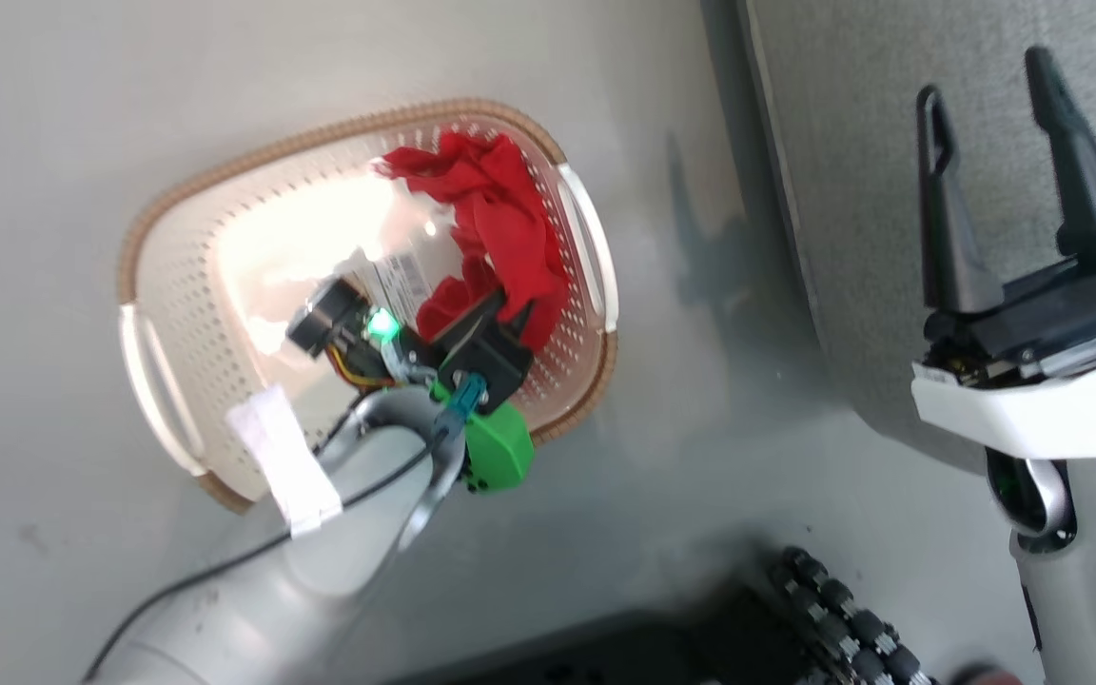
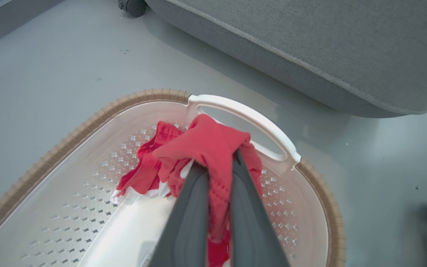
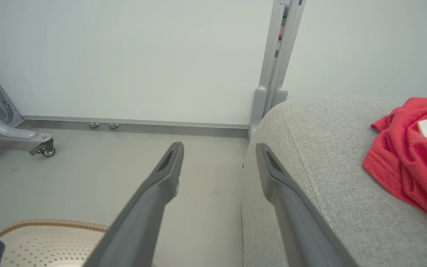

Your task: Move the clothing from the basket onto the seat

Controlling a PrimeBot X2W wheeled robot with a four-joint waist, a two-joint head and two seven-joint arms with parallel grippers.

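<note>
Head view, basket: the basket (image 1: 253, 162) stands on the grey floor (image 1: 34, 114), just beside the seat (image 1: 852, 114).
Head view, clothing: the clothing (image 1: 500, 219) is bunched against the basket wall nearest the seat.
Head view, left gripper: the left gripper (image 1: 496, 319) reaches into the basket at the fabric; I can't make out its grip from here.
Head view, right gripper: the right gripper (image 1: 984, 81) hangs at the seat's edge, its 2 fingers spread and empty.
Left wrist view: here the grip is plain. The 2 fingers (image 2: 191, 207) pinch a fold of clothing by the white handle (image 2: 250, 118), and the rest trails on the basket bottom.
Right wrist view: a red garment (image 3: 406, 159) with a white patch lies on the seat, apart from the spread fingers (image 3: 154, 196).
</note>
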